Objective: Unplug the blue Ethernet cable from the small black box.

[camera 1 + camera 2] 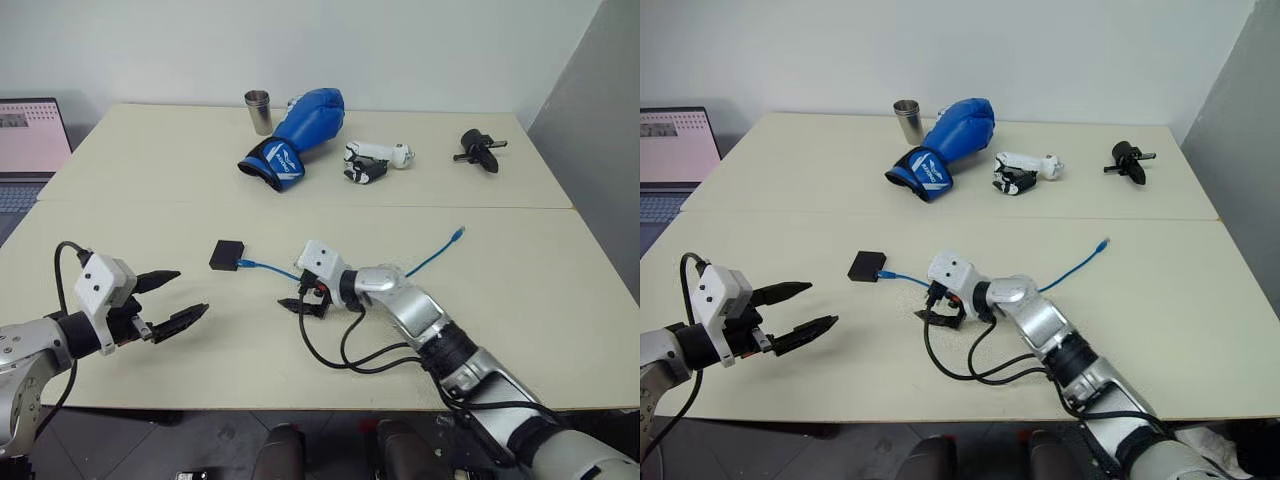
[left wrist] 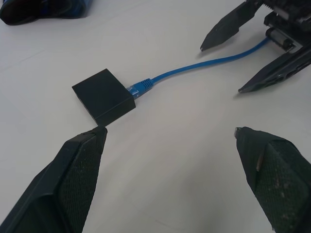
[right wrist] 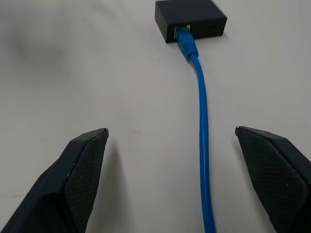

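The small black box (image 1: pixel 227 255) lies flat on the cream table (image 1: pixel 560 290), near its middle. The blue Ethernet cable (image 1: pixel 270 268) is plugged into the box's side (image 3: pixel 182 33) and runs off to the right, ending in a free plug (image 1: pixel 457 235). My right gripper (image 1: pixel 300 300) is open and low over the table, a short way right of the box. It points at the box, with the cable (image 3: pixel 202 126) running between its spread fingers. My left gripper (image 1: pixel 190 291) is open too, left of the box and nearer the front edge, aimed towards the box (image 2: pixel 103 96).
At the back of the table lie a blue boxing glove (image 1: pixel 300 135), a metal cup (image 1: pixel 258 110), a white and black device (image 1: pixel 372 160) and a black handled tool (image 1: pixel 480 150). A laptop (image 1: pixel 25 150) stands off to the left. Black robot cables (image 1: pixel 350 350) loop beside my right arm.
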`<state>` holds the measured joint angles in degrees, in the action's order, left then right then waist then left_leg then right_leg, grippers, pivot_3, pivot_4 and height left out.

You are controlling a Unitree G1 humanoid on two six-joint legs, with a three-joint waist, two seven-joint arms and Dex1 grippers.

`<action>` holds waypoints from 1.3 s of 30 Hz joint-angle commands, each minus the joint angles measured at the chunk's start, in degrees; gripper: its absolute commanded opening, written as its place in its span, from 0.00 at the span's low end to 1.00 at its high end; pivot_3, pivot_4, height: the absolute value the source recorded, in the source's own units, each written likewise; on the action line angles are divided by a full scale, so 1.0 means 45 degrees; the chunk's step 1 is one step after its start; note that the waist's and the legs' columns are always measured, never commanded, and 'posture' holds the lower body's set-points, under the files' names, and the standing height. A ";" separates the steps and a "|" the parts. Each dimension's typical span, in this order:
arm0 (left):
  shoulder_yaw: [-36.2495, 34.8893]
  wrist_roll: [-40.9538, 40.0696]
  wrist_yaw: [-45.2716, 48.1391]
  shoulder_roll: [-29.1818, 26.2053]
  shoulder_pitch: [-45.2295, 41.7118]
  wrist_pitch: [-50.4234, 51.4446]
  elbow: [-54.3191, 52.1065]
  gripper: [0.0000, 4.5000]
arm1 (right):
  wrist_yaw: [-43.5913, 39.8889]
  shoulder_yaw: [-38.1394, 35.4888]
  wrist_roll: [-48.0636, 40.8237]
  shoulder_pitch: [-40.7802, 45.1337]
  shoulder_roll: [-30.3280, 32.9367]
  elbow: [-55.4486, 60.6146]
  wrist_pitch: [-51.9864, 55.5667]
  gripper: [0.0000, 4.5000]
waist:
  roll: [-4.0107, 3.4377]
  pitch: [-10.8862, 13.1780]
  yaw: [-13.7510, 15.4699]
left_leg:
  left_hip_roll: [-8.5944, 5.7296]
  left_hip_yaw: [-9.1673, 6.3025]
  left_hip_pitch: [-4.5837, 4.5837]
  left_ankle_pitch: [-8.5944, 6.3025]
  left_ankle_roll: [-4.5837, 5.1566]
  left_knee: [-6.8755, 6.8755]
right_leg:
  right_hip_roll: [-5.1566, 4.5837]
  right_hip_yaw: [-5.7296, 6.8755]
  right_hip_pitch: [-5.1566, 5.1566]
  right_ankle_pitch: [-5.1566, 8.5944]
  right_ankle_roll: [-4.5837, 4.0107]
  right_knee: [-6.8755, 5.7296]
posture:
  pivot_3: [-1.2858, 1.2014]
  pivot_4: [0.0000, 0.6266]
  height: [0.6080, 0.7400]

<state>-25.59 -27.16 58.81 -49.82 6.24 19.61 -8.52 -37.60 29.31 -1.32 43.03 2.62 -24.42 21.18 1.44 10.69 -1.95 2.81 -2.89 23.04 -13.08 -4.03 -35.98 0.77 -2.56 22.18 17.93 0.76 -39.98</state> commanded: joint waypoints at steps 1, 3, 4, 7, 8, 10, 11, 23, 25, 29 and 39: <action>-0.0038 -0.0043 0.0197 -0.0128 0.0004 -0.0224 -0.0309 1.00 | 0.0181 -0.0399 0.0313 0.0459 -0.0267 -0.0586 -0.0357 0.89 | -0.0001 0.0000 -0.0016 | 0.0000 0.0002 -0.0002 0.0000 0.0000 0.0000 | 0.0000 -0.0003 0.0000 0.0000 0.0000 -0.0001 | 0.52 0.24 1.00; 0.0009 -0.0112 0.0330 -0.0132 0.0005 -0.0190 -0.0327 1.00 | 0.0021 -0.0579 0.0160 0.0478 -0.0437 -0.0582 0.0106 0.78 | -0.0001 0.0000 -0.0020 | 0.0005 -0.0001 -0.0005 0.0000 0.0001 0.0001 | 0.0002 0.0000 0.0000 0.0000 0.0000 -0.0006 | 0.52 0.24 1.00; 0.0048 -0.0132 0.0411 -0.0149 0.0016 -0.0187 -0.0344 1.00 | -0.0062 -0.0662 0.0083 0.0465 -0.0501 -0.0513 0.0358 0.73 | -0.0001 0.0000 -0.0020 | 0.0005 -0.0003 -0.0005 0.0000 0.0001 0.0002 | 0.0002 0.0002 0.0001 0.0000 0.0000 -0.0009 | 0.52 0.24 1.00; 0.0141 -0.0084 0.0458 -0.0108 -0.0024 -0.0227 -0.0371 1.00 | -0.0310 -0.0751 0.0075 0.0419 -0.0509 -0.0318 0.0867 0.55 | 0.0000 -0.0001 -0.0020 | 0.0005 -0.0004 -0.0006 0.0000 0.0001 0.0002 | 0.0003 0.0002 0.0001 0.0000 0.0000 -0.0012 | 0.52 0.24 1.00; 0.0180 -0.0043 0.0475 -0.0095 -0.0050 -0.0265 -0.0354 1.00 | -0.0362 -0.0776 0.0105 0.0407 -0.0491 -0.0275 0.0973 0.49 | 0.0001 -0.0001 -0.0020 | 0.0005 -0.0003 -0.0006 0.0000 0.0001 0.0002 | 0.0003 0.0002 0.0000 0.0000 0.0000 -0.0011 | 0.52 0.24 1.00; 0.0251 0.0013 0.0501 -0.0087 -0.0089 -0.0327 -0.0316 1.00 | -0.0414 -0.0833 0.0178 0.0396 -0.0453 -0.0221 0.1109 0.37 | 0.0001 -0.0001 -0.0020 | 0.0004 -0.0002 -0.0006 0.0000 0.0001 0.0002 | 0.0003 0.0001 0.0000 0.0000 0.0000 -0.0011 | 0.52 0.24 1.00; 0.0315 0.0035 0.0515 -0.0083 -0.0120 -0.0364 -0.0290 1.00 | -0.0428 -0.0866 0.0232 0.0401 -0.0375 -0.0226 0.1128 0.30 | 0.0001 -0.0001 -0.0026 | 0.0005 -0.0003 -0.0006 0.0000 0.0001 0.0002 | 0.0003 0.0001 0.0001 0.0000 0.0000 -0.0011 | 0.52 0.24 1.00; 0.1411 0.0010 0.0608 0.0063 -0.0791 -0.0523 -0.0323 1.00 | -0.1801 -0.2802 -0.0305 -0.2910 0.4854 0.4995 0.2800 0.00 | 0.0002 -0.0002 0.0179 | -0.0038 -0.0001 0.0006 0.0000 0.0002 -0.0003 | -0.0041 0.0009 -0.0022 0.0001 0.0005 0.0009 | 0.52 0.24 1.00; 0.1602 0.0023 0.0654 0.0084 -0.0982 -0.0547 -0.0187 1.00 | -0.2182 -0.3322 -0.0772 -0.3880 0.5915 0.6468 0.3532 0.00 | -0.0001 0.0000 0.0197 | -0.0036 -0.0002 0.0002 -0.0001 0.0002 -0.0003 | -0.0040 0.0011 -0.0025 0.0003 0.0007 0.0011 | 0.52 0.24 1.00; 0.1986 0.0047 0.0901 0.0073 -0.1471 -0.0601 0.0190 1.00 | -0.2611 -0.3593 -0.1645 -0.5485 0.7070 0.9237 0.4618 0.00 | -0.0002 0.0001 0.0096 | -0.0018 -0.0007 -0.0002 -0.0001 0.0003 0.0002 | -0.0018 0.0009 -0.0026 0.0018 0.0032 0.0009 | 0.52 0.24 1.00; 0.2499 -0.0064 0.1077 0.0219 -0.1731 -0.0420 -0.0085 1.00 | -0.1559 -0.2915 -0.1472 -0.5338 0.5975 0.9874 0.3991 0.29 | -0.0005 0.0004 -0.0248 | 0.0003 -0.0004 -0.0009 0.0000 0.0003 0.0000 | 0.0016 -0.0009 -0.0018 0.0041 0.0071 0.0002 | 0.52 0.24 1.00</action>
<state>-13.68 -26.75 63.34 -48.55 -1.66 18.15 -6.68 -45.01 17.01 -7.79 17.24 29.79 19.28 40.34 1.42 10.70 -3.07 2.81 -2.91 23.01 -13.08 -4.02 -35.98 0.83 -2.60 22.10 18.11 1.08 -39.96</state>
